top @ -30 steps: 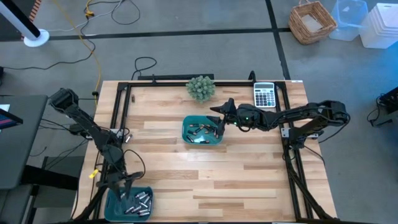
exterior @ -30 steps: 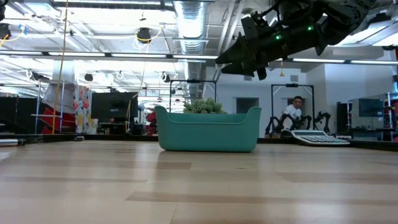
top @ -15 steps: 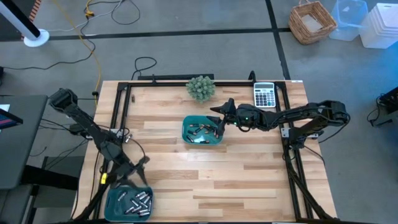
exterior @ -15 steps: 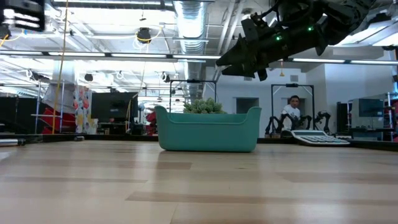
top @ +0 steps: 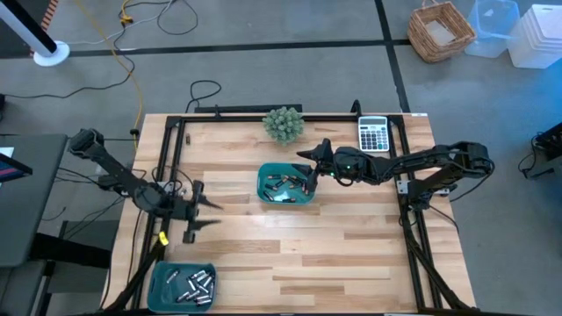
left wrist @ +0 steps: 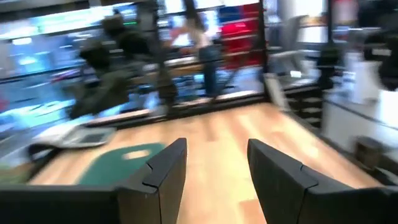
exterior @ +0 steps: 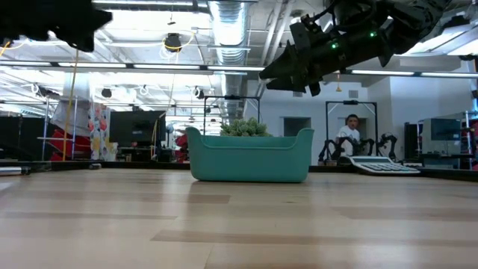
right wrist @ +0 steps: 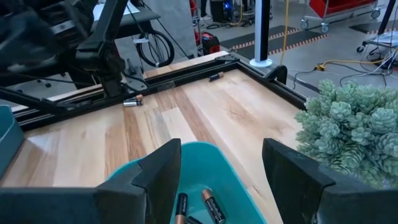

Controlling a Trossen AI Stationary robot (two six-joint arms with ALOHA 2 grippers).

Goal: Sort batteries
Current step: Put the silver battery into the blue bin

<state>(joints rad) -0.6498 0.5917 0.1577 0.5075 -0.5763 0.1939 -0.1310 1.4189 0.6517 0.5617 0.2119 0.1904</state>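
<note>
Batteries (top: 283, 185) lie in a teal tray (top: 263, 195) at the table's middle, and more batteries (top: 193, 283) lie in a second teal tray (top: 159, 279) at the near left corner. My right gripper (top: 309, 168) hangs open above the middle tray's right end; the right wrist view shows a battery (right wrist: 212, 206) in the tray (right wrist: 217, 168) below its fingers (right wrist: 168, 168). My left gripper (top: 207, 213) is open and holds nothing, raised over bare wood left of the middle tray and pointing toward it (left wrist: 124, 163). In the low view the right gripper (exterior: 278, 73) stands above the tray (exterior: 249, 157).
A loose battery (right wrist: 132, 101) lies on the wood near the far left frame, another (right wrist: 216, 76) further down the left rail. A small green plant (top: 284, 123) and a grey calculator (top: 374, 134) sit at the far edge. Black frame rails (top: 167, 167) border the table. Bare wood fills the near half.
My left gripper has risen from above the near left tray, travelled toward the far edge and toward the middle tray, and turned from pointing down to pointing level toward the table's right. The right arm has kept still.
</note>
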